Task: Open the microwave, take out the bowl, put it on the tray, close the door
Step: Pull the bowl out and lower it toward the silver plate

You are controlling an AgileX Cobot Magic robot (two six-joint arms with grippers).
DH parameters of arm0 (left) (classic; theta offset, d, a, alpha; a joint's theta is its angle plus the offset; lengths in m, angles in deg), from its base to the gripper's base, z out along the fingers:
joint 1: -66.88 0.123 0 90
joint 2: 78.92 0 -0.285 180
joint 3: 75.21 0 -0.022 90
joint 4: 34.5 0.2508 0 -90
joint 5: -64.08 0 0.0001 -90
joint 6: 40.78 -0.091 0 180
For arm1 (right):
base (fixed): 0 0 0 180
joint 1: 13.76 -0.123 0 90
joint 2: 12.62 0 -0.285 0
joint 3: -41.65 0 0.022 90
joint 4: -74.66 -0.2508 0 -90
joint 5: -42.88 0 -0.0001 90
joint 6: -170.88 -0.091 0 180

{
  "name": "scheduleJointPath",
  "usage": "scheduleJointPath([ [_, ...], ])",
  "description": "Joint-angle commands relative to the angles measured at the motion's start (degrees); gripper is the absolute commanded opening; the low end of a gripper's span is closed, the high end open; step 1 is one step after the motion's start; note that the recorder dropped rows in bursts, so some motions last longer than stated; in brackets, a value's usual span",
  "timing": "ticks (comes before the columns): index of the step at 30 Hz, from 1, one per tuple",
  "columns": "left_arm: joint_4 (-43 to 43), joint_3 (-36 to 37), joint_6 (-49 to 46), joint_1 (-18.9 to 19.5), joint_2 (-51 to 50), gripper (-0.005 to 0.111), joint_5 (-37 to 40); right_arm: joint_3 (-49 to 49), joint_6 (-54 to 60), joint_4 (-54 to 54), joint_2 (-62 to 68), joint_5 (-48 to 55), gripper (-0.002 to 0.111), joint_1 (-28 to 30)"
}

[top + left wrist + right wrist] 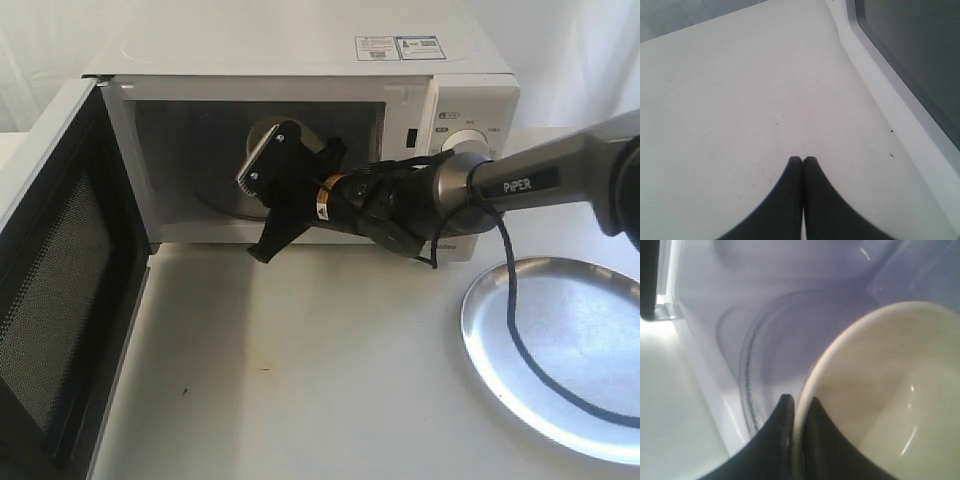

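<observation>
the right gripper [798, 404] has its two dark fingers pinched on the rim of the cream bowl [880, 405] — one finger inside the glossy wall and one outside, with only the rim's thickness between them. the bowl is inside the microwave [300, 60], over the glass turntable [752, 365] and near the mouth of the cavity. the left gripper [802, 161] is fully closed, fingertips touching, with nothing in them, and it hangs over the bare white table [740, 100].

the door [60, 300] is swung wide at 9 o'clock from the cavity in the exterior view, so the opening is done and the bowl is grasped. what is left, by my reading, is to draw the bowl out, carry it to the silver tray [590, 350] at 4 o'clock from the microwave, release it, and shut the door.

the table is plain and white, and a black cable [512, 300] from the right arm hangs across the tray. behind the microwave there is only a pale backdrop [60, 40].
</observation>
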State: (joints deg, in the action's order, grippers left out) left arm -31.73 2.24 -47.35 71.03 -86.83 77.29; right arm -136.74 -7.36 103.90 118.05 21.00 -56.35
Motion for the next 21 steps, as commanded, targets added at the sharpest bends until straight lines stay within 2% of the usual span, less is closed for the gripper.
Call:
scheduleJointPath([
  [1, -0.2, -0.2, 0.3, -0.2, 0.1, 0.0, 0.0, 2.4, -6.2, 0.3, -5.7, 7.4, 0.0, -2.6],
  [3, -0.2, -0.2, 0.3, -0.2, 0.1, 0.0, 0.0, 4.2, -6.5, 0.8, -9.8, 14.6, 0.0, -4.5],
  [6, -0.2, -0.2, 0.3, -0.2, 0.1, 0.0, 0.0, 6.8, -5.3, 4.0, -16.2, 29.2, 0.0, -8.0],
  [12, -0.2, -0.2, 0.3, -0.2, 0.1, 0.0, 0.0, 11.0, -1.4, 3.5, -27.0, 59.4, 0.0, -12.1],
  [18, -0.2, -0.2, 0.3, -0.2, 0.1, 0.0, 0.0, 15.0, -2.2, -0.8, -30.0, 71.2, 0.0, -12.2],
  [21, -0.2, -0.2, 0.3, -0.2, 0.1, 0.0, 0.0, 17.2, -3.3, -0.1, -29.1, 72.8, 0.0, -12.1],
])
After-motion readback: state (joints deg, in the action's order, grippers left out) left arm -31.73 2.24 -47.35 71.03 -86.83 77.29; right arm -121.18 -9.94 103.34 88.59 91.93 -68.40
